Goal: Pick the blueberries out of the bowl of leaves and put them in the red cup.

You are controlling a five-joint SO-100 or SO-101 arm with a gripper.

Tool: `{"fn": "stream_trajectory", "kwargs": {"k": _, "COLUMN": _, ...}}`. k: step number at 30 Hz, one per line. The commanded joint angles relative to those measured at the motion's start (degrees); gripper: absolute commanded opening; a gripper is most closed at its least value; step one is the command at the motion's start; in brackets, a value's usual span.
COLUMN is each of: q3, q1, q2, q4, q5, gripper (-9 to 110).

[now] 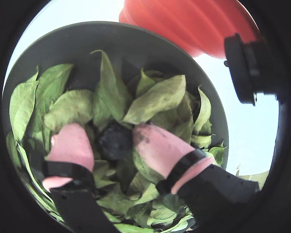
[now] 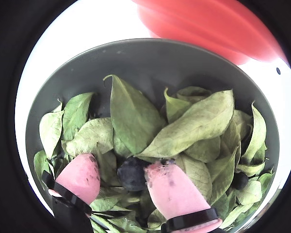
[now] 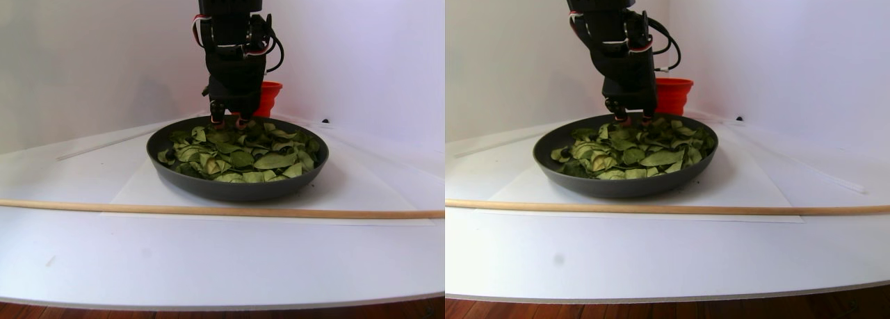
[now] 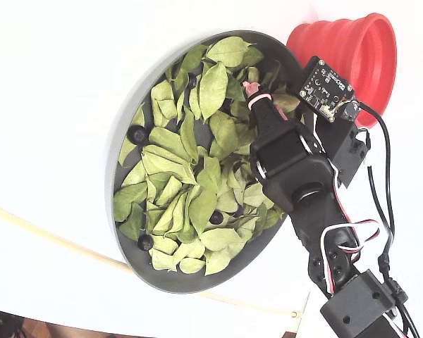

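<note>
1. A berry (image 1: 115,141) sits among the leaves (image 1: 155,99) in the bowl (image 1: 63,46), directly between the two pink fingertips (image 1: 70,143). Another wrist view shows the same berry (image 2: 132,173) between the pads.
2. The step in hand looks like the grasp: the gripper (image 1: 111,141) is down in the leaves, jaws partly spread and flanking the berry. The right pad in a wrist view appears to touch it. The left pad looks just beside it, though I cannot tell whether a sliver of gap remains.
3. The jaws are not yet firmly pinching; nothing is lifted.
4. Next move, by my judgement: press the pads together on the berry without trapping a leaf, then raise straight up.
5. The cup (image 1: 184,22) lies at about 1 o'clock from the berry in both wrist views, just beyond the bowl's rim. The carry should be short.
6. In the fixed view, other berries (image 4: 137,134) remain near the bowl's edge at about 9 o'clock of the bowl, so the task appears far from finished.
</note>
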Motion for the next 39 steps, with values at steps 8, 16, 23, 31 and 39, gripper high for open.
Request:
{"fn": "stream_trajectory", "kwargs": {"k": 8, "q3": -1.7, "q1": 1.6, "q2": 6.2, "q4": -0.3, "q5": -1.4, "gripper": 18}}
{"fn": "stream_trajectory", "kwargs": {"k": 16, "q3": -2.0, "q1": 2.3, "q2": 5.3, "q4": -0.8, "q5": -1.8, "gripper": 17}}
{"fn": "stream_trajectory", "kwargs": {"k": 23, "q3": -2.9, "q1": 2.8, "q2": 5.3, "q4": -0.9, "q5": -1.5, "gripper": 18}}
{"fn": "stream_trajectory", "kwargs": {"k": 31, "q3": -2.5, "q1": 3.8, "q2": 6.0, "q4": -1.8, "q5": -0.2, "gripper": 18}}
{"fn": "stream_trajectory", "kwargs": {"k": 39, "q3": -0.8, "q1": 3.9, "q2": 6.4, "q4": -2.1, "q5": 0.9, "gripper": 19}}
